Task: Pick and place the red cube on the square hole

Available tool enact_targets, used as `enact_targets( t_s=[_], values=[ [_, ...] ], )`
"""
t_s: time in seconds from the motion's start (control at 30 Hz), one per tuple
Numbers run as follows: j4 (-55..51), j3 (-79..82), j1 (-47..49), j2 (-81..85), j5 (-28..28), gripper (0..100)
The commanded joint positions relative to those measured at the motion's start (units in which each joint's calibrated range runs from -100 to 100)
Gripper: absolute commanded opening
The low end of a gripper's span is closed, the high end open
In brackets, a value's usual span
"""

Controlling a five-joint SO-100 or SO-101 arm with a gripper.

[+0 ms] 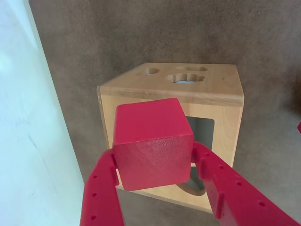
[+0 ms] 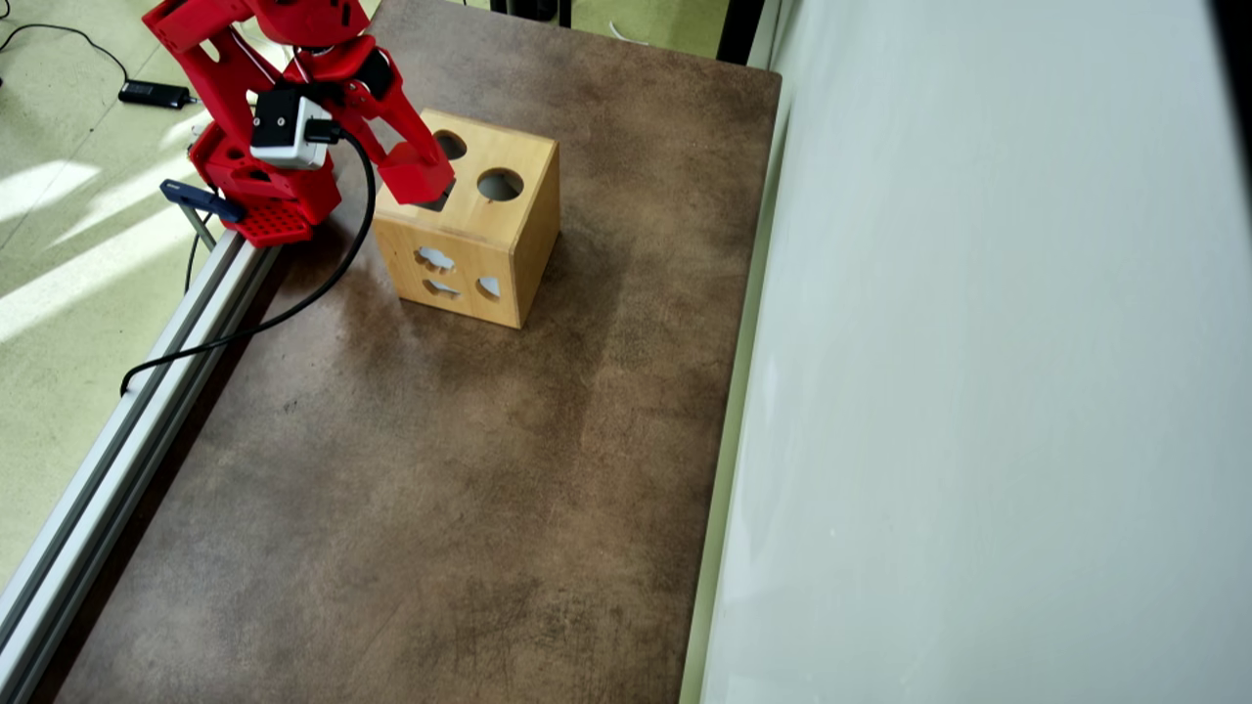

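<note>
Wrist view frames the red cube (image 1: 153,143) large and close, clamped between the two red fingers (image 1: 101,193) of the end effector (image 1: 155,165), one pad pressed to each side face. The cube is held clear of the table (image 1: 84,47), tilted a little so that its top face and its near face both show. Right behind it stands the wooden box (image 1: 174,87), seen corner-on: one face carries several small shaped cutouts, and the face turned toward the camera shows the square hole (image 1: 201,129), dark and mostly covered by the cube, only its right part visible past the cube's edge. Below it, part of a rounded cutout (image 1: 194,186) peeks out between the cube and the right finger.

Overhead view shows the red arm (image 2: 274,98) at the upper left edge of the brown table (image 2: 440,469), reaching over the box (image 2: 469,220). The end effector (image 2: 419,176) hangs over the left part of the box's top face with the cube (image 2: 416,178) in its grip, directly above the square hole (image 2: 440,198), of which only a dark sliver shows under the cube. Two round holes (image 2: 500,184) lie further along the same face. A black cable (image 2: 293,303) trails from the wrist camera across the table's left edge, beside a metal rail (image 2: 147,381). A pale wall (image 2: 978,391) borders the table on the right.
</note>
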State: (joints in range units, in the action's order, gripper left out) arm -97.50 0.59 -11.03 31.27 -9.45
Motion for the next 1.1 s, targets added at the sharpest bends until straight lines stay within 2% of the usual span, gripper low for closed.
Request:
enact_targets(
  t_s=[0.0,0.33,1.07],
  values=[
    [-0.65,-0.23,1.45,2.06,2.10,2],
    [-0.65,-0.23,9.10,2.06,6.40,2],
    [-0.57,8.72,10.21,5.97,5.86,2]
  ],
)
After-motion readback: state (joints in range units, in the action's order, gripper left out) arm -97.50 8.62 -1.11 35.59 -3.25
